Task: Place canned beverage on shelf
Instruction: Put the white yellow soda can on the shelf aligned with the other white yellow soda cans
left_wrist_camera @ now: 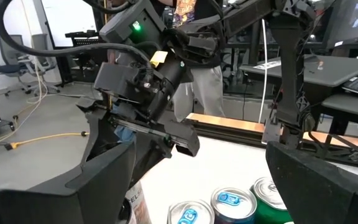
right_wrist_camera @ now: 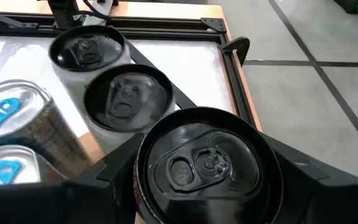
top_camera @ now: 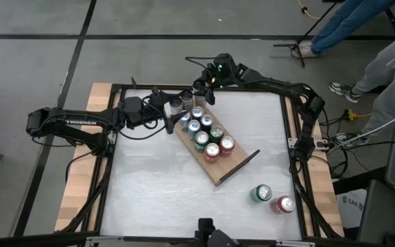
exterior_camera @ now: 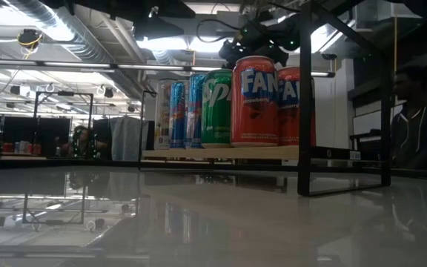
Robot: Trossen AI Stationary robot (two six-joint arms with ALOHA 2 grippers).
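The right gripper (right_wrist_camera: 197,186) jaws clasp a black-topped can (right_wrist_camera: 207,163) over the shelf (top_camera: 230,169) end; lower it squarely beside its neighbours. The left gripper (top_camera: 172,116) jaws stand open nearby.

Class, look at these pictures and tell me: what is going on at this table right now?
Two robot arms are stocking a shelf with drink cans. The right tool is closed around a black-topped can at the shelf's far end, beside two more black-topped cans. The left tool hangs open at the same end, holding nothing. Blue, green and red cans already stand in pairs along the shelf. Two loose cans, one green and one red, wait on the table near its front right corner.
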